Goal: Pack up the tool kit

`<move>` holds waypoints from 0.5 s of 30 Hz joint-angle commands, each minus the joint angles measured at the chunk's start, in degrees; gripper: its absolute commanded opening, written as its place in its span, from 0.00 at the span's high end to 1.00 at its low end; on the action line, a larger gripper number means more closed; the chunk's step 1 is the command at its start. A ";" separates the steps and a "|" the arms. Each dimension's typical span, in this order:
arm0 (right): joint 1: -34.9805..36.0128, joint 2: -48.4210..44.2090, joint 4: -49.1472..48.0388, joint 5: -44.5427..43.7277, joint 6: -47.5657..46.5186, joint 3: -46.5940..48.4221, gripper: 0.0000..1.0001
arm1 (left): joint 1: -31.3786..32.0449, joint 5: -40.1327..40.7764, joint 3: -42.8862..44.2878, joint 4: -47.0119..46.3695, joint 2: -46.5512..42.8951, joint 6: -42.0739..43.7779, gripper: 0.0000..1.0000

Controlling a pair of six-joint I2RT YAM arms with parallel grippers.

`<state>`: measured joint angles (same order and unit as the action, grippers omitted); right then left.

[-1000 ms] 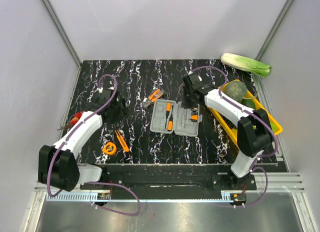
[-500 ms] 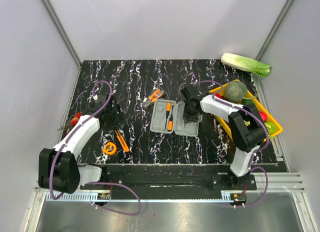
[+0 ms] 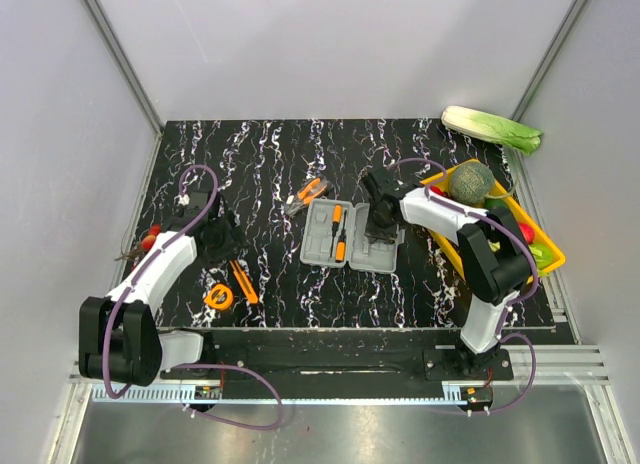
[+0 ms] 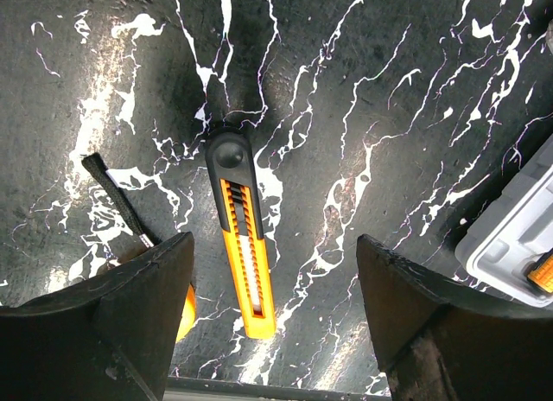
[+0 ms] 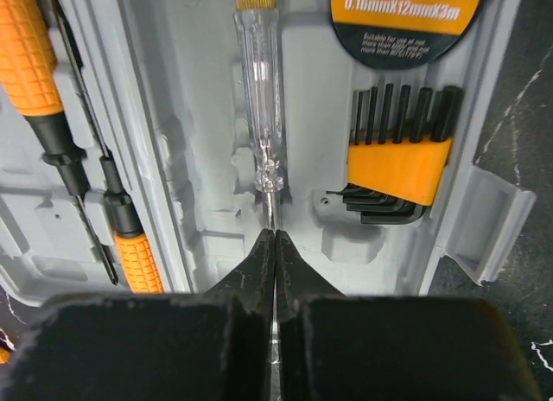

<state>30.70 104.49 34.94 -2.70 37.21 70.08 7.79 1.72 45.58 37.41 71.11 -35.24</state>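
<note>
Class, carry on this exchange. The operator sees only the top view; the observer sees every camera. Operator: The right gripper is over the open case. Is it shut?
Observer: Yes. In the right wrist view the right gripper is shut. Its tips meet at the blade end of a clear tester lying in the case.
Operator: And the left gripper?
Observer: The left gripper is open. The knife lies on the table between its fingers and touches neither.
Operator: What sits beside the tester?
Observer: A row of hex keys, stowed in the case to its right in that picture.
</note>
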 commanded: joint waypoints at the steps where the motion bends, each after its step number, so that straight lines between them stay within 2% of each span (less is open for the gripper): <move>1: 0.42 -5.08 0.04 -3.98 0.84 4.35 1.00 | -0.41 -0.75 1.26 -1.72 -0.53 0.26 0.21; 8: 0.42 -7.89 -1.10 -2.05 -1.35 6.91 0.78 | -0.67 0.04 0.83 -0.32 0.96 -0.44 0.21; 12: 0.42 -9.04 -2.24 -0.99 -1.88 6.47 0.75 | -0.76 -0.31 -0.05 -0.67 3.24 -1.14 0.21; 15: 0.42 -9.56 -2.77 -0.64 -1.70 5.85 0.75 | -0.85 -0.92 0.47 -1.37 6.84 -1.40 0.26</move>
<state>30.70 97.21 33.78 -3.79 36.25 75.29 7.42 1.69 45.58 37.56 74.43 -35.75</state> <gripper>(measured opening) 0.250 0.769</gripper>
